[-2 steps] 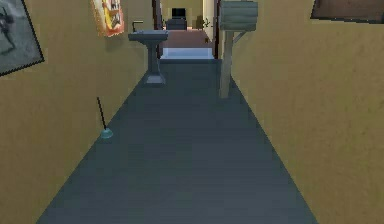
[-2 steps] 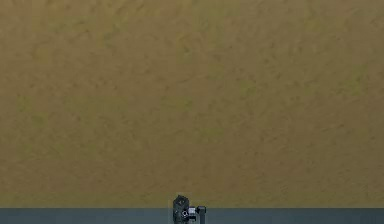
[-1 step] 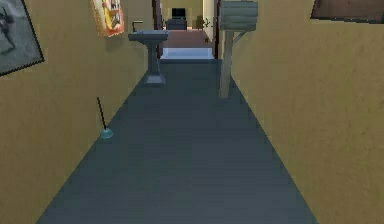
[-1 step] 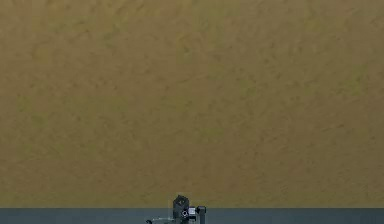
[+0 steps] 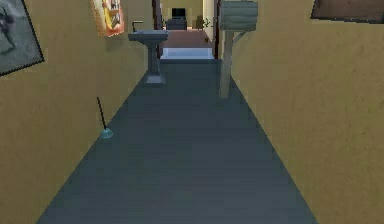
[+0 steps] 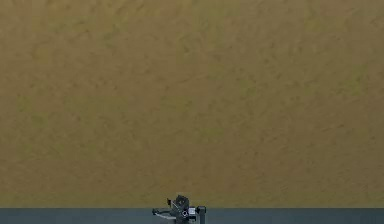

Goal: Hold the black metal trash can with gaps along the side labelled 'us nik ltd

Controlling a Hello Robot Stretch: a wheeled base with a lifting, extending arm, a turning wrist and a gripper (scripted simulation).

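- The gripper (image 6: 162, 211) sits low at the arm side view's bottom edge, just before a bare ochre wall (image 6: 190, 100) and a dark floor strip (image 6: 60, 216). It holds nothing.
- Where the trash can stands cannot be told, nor which way its long axis runs.
- Ahead, a blue-grey floor (image 5: 180, 165) runs down a narrow corridor between ochre walls.
- On the forward view's left, a dark stick on a teal base (image 5: 103, 122) stands by the wall. Farther on is a pedestal sink (image 5: 151, 52).
- On its right stands a white post with a box on top (image 5: 233, 40).
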